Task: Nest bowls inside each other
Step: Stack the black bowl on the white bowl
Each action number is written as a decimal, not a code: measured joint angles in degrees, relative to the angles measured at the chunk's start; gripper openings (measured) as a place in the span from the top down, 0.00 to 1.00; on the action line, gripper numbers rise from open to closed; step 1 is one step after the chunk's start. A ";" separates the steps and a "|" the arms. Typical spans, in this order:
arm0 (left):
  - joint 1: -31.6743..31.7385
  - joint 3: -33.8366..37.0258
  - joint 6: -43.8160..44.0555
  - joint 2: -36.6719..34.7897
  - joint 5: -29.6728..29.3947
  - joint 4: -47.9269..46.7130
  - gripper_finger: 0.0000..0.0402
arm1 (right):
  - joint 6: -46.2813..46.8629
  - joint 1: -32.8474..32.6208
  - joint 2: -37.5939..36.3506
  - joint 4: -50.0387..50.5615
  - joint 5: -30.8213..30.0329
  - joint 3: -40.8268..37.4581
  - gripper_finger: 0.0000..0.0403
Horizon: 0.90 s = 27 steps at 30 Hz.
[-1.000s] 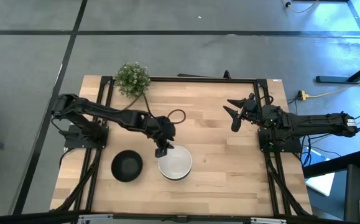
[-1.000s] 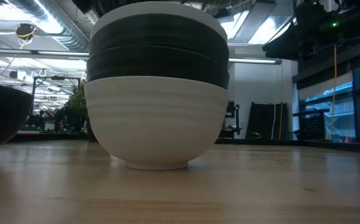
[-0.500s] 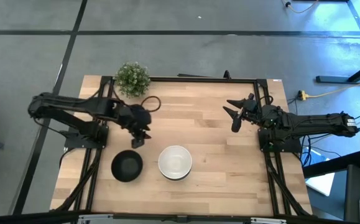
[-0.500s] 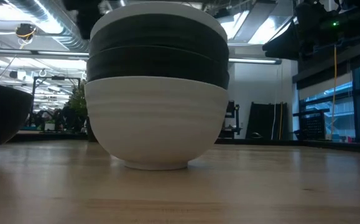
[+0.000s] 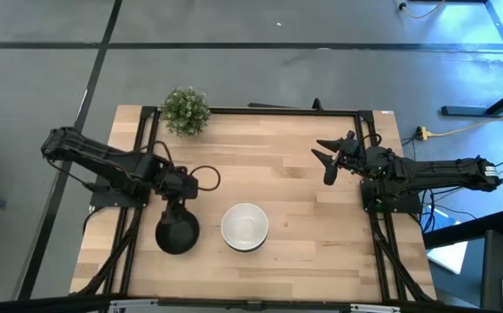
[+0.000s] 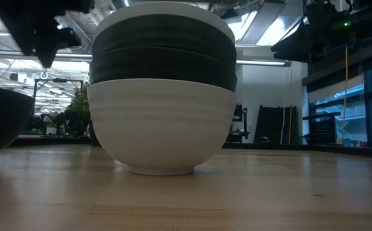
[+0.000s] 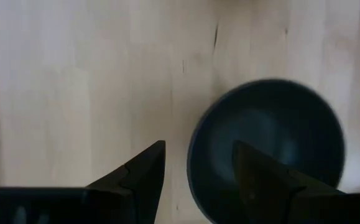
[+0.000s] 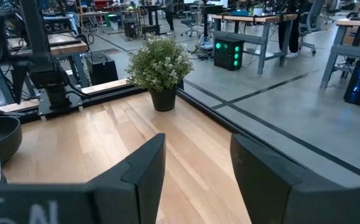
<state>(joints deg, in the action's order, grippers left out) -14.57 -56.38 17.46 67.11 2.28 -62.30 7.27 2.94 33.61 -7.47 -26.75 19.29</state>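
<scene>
A stack of nested bowls (image 5: 244,227) stands on its base at the table's near middle. In the low view the stack (image 6: 163,96) shows a white bowl at the bottom, two black ones in it and a white rim on top. A single black bowl (image 5: 177,233) sits to its left, also seen as the black bowl (image 7: 267,149) in the left wrist view. My left gripper (image 5: 175,207) hovers open above that bowl's far rim; its fingers (image 7: 158,158) stand either side of the rim line, clear of it. My right gripper (image 5: 329,161) waits open at the table's right.
A small green potted plant (image 5: 185,110) stands at the table's far left corner, also seen as the plant (image 8: 161,68) in the right wrist view. Bare wood lies between the stack and the right arm. Desks and chairs fill the room beyond the table.
My left gripper has drawn away from the far left rim of the stack, swung toward the table's left edge and come to hang over the single black bowl. The stack and the black bowl have stayed in place.
</scene>
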 joint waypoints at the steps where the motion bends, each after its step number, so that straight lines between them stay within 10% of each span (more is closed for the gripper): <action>1: -0.42 1.17 -0.02 0.00 0.10 0.81 0.55 | 0.00 0.00 0.00 -0.01 0.01 0.00 0.55; 27: -3.63 17.22 12.93 0.00 -2.12 16.72 0.55 | -0.07 -0.02 0.00 -0.01 1.06 0.00 0.55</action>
<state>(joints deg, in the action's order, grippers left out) -18.20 -39.16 30.40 67.11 0.16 -45.57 7.20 2.92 33.61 -7.49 -25.69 19.29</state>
